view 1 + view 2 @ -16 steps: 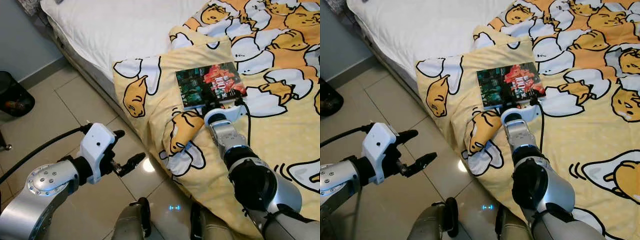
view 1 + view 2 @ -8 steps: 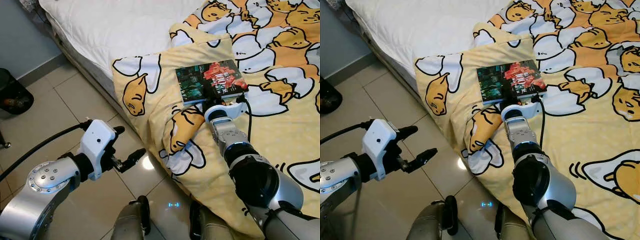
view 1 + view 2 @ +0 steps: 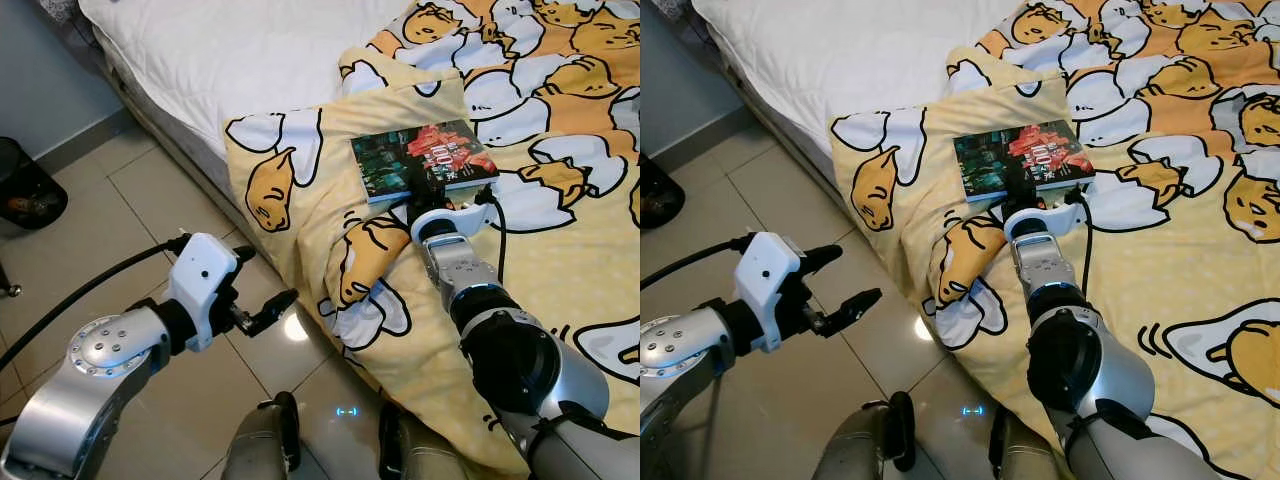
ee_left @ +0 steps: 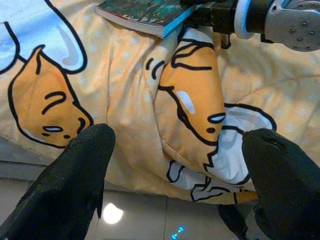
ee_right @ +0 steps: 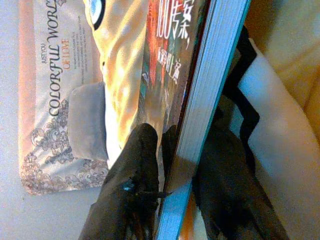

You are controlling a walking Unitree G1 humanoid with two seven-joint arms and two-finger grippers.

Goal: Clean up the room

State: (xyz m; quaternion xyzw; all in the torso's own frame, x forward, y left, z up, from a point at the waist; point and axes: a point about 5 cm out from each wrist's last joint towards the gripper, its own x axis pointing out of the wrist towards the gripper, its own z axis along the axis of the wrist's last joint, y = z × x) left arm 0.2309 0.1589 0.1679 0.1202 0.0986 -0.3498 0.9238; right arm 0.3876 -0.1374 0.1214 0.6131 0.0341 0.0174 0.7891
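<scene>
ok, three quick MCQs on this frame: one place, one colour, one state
1. The book lies on:
A. the floor
B. the blanket
C. a shelf

2. The blanket's ground colour is:
A. yellow
B. green
C. grey

3. The right pincer is:
A. open above the book
B. shut on the book
C. hanging idle

Key: 1 B, the book rests on the blanket on the bed. 2 A, yellow with egg cartoons. 3 B, the wrist view shows a finger on each side of the book's edge. The left pincer is open over the floor.

I see a thin, closed paperback book (image 3: 422,160) — dark glossy cover, white lettering on a red picture — lying, near edge tipped up by my right gripper, on the yellow cartoon-print duvet (image 3: 560,270), near its folded edge.
</scene>
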